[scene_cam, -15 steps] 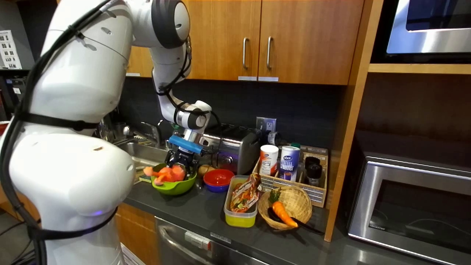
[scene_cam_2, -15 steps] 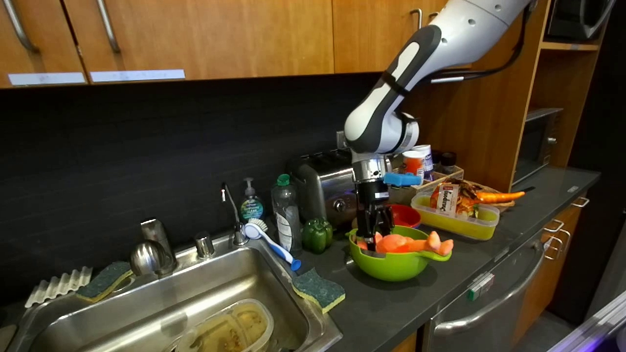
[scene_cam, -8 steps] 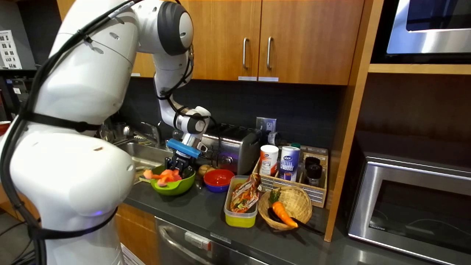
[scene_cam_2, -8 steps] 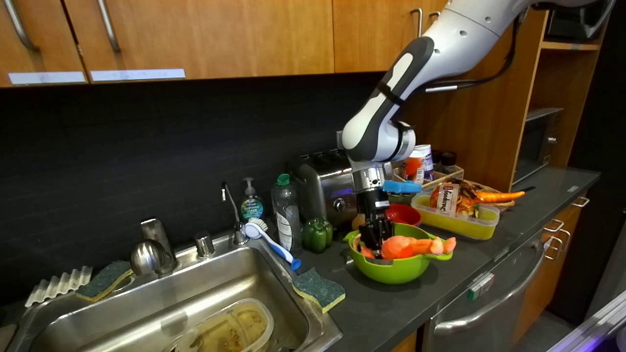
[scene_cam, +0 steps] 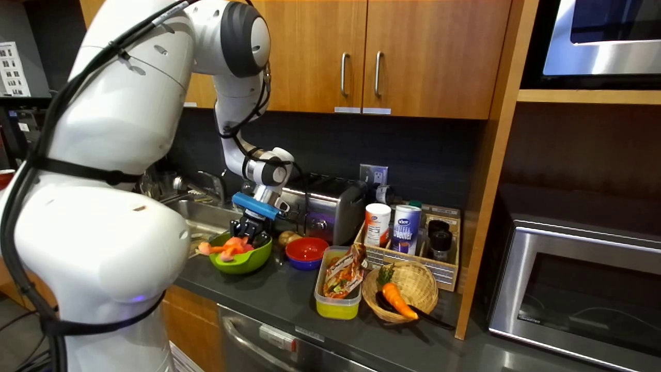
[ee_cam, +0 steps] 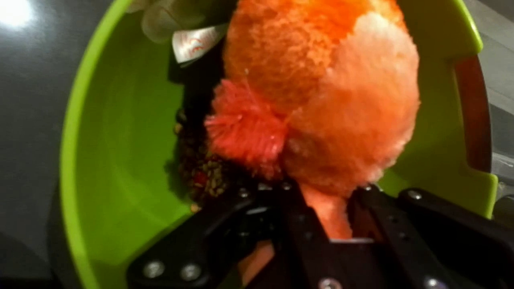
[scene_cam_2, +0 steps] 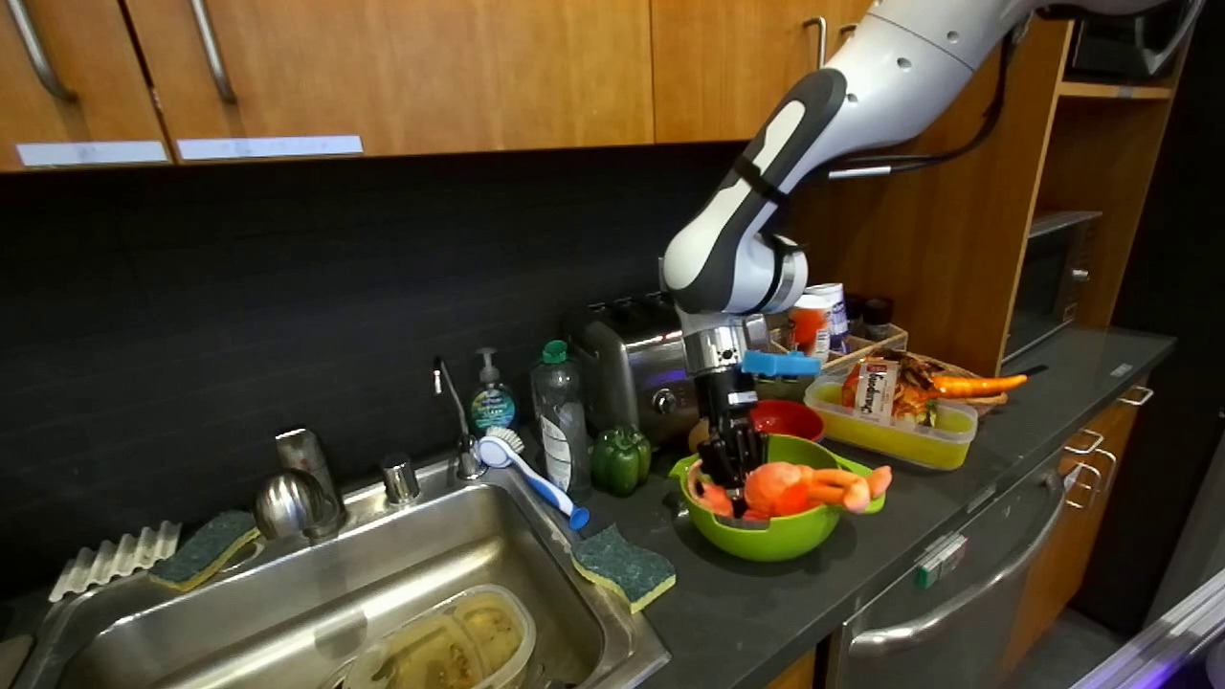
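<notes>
A green bowl [scene_cam_2: 766,536] sits on the dark counter between the sink and the toaster. In it lies an orange plush toy [scene_cam_2: 777,490], with limbs hanging over the rim in both exterior views. My gripper [scene_cam_2: 733,480] points down into the bowl. From the wrist, the jaws stand close together around an orange part of the plush toy [ee_cam: 353,108], pressing in from both sides; the very tips are hidden beneath it. A pink tuft [ee_cam: 249,128] and a white tag [ee_cam: 196,43] show beside its round body. Something dark with a grainy patch [ee_cam: 209,174] lies next to it.
Behind the bowl stand a toaster [scene_cam: 323,201] and a red bowl [scene_cam: 307,249]. A plastic container [scene_cam: 338,307], a wicker basket [scene_cam: 426,281] with a carrot and a condiment box [scene_cam: 444,273] are farther along. A green pepper [scene_cam_2: 620,461], sponge [scene_cam_2: 624,565] and sink [scene_cam_2: 316,598] lie on another side.
My gripper has come down deeper into the bowl and its jaws have closed in on the plush toy. The bowl and toy have shifted slightly with it.
</notes>
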`<state>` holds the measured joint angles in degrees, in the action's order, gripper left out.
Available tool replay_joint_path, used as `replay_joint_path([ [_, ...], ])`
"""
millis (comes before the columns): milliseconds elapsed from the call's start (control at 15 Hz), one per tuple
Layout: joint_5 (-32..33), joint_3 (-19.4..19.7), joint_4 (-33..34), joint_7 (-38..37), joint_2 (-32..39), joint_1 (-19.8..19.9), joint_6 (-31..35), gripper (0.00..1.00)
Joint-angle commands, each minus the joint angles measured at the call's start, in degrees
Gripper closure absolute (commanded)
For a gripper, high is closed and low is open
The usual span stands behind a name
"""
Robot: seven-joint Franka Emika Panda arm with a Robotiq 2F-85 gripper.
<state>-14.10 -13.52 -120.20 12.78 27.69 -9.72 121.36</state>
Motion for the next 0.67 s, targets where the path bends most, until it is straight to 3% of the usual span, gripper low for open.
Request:
replay_joint_path([
  [0, 0.0, -0.7, -1.3, -2.4, -2.3, -0.9, 1.1, 0.94],
  [600, -0.2, -2.3, -3.3, -2.7, -6.5, -2.0, 3.7, 0.94],
])
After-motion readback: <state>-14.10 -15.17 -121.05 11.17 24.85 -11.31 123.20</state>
